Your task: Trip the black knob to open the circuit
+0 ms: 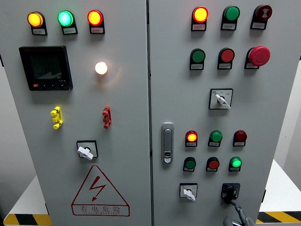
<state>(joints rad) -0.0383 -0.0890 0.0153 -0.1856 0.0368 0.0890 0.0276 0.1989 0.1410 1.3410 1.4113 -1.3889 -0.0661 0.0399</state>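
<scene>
The black knob (230, 192) sits on a black square plate at the lower right of the right cabinet door (277, 141). My right hand (238, 213) comes up from the bottom edge just below it. Its grey tip reaches the knob's lower right side, and only that small part of the hand shows. My left hand is out of the picture.
White selector switches (188, 192) (221, 100) (85, 152) sit on both doors. A red mushroom stop button (259, 55) is at the upper right. A door latch (167, 142) runs beside the centre seam. Lit pilot lamps and a black meter (45, 68) fill the panels.
</scene>
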